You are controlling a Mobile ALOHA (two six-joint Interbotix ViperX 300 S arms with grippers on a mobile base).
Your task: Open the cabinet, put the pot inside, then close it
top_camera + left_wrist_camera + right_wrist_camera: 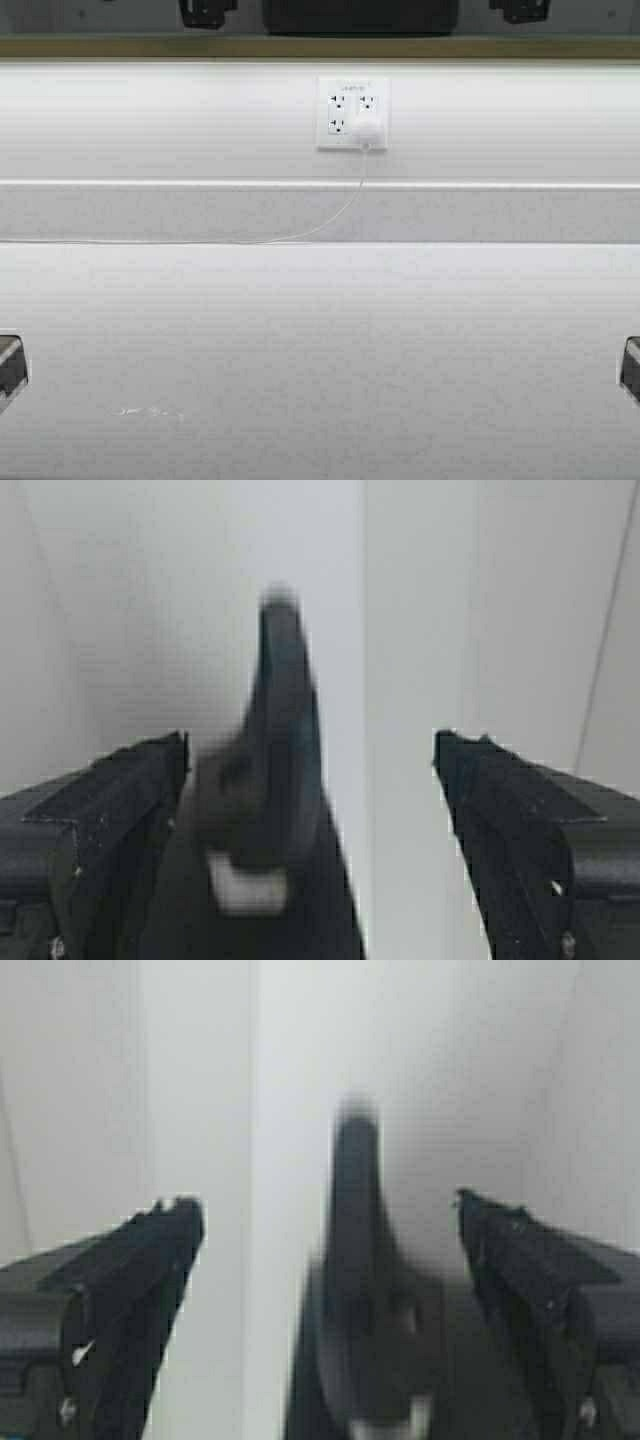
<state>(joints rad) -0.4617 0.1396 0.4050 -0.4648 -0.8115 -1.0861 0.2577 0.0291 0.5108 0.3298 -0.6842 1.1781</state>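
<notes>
Both my grippers, left [310, 770] and right [325, 1235], spread open over white counter [320, 350]; pot, cabinet not visible.

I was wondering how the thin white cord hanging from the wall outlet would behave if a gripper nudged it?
The cord sags in a loose curve from its plug, so it is probably floppy and light. It looks very thin, so a push would likely just slide it aside; a snag might tug the plug.
</notes>
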